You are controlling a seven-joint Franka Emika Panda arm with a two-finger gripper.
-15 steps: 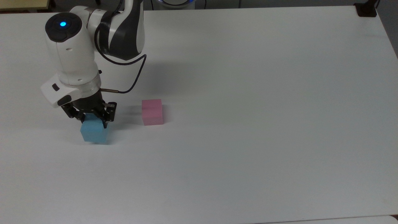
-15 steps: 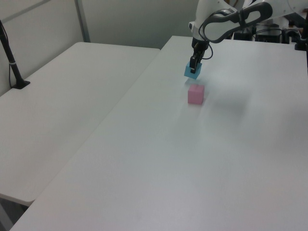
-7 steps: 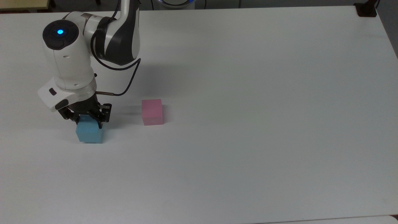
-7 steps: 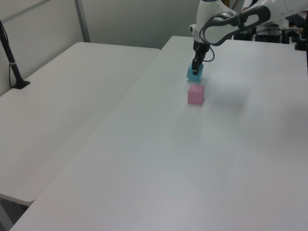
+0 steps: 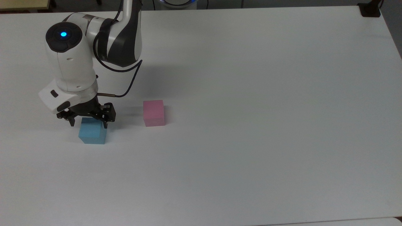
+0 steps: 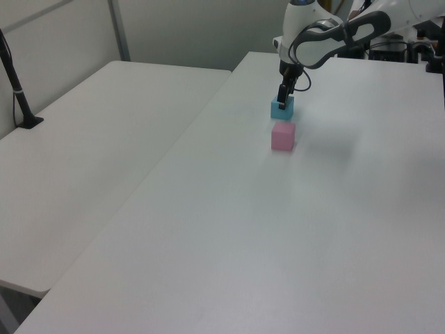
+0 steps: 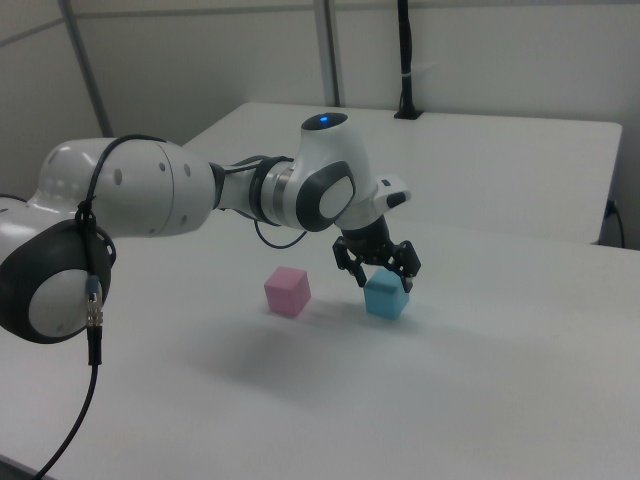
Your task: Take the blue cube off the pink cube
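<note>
- The tool (image 5: pixel 89 121) is released, its fingers spread either side of the blue cube's (image 5: pixel 92 133) top, directly above it
- The blue cube rests on the worktop (image 5: pixel 251 125) near the top view's left edge, apart from the pink cube (image 5: pixel 154 113)

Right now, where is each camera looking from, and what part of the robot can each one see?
Top view: high above the table, looking down; arm and open gripper over the blue cube.
Left view: from one table end, looking along it; arm far off, pink cube nearer.
Right view: low, beside the arm; big joints close.
All share both cubes, apart on the table.
</note>
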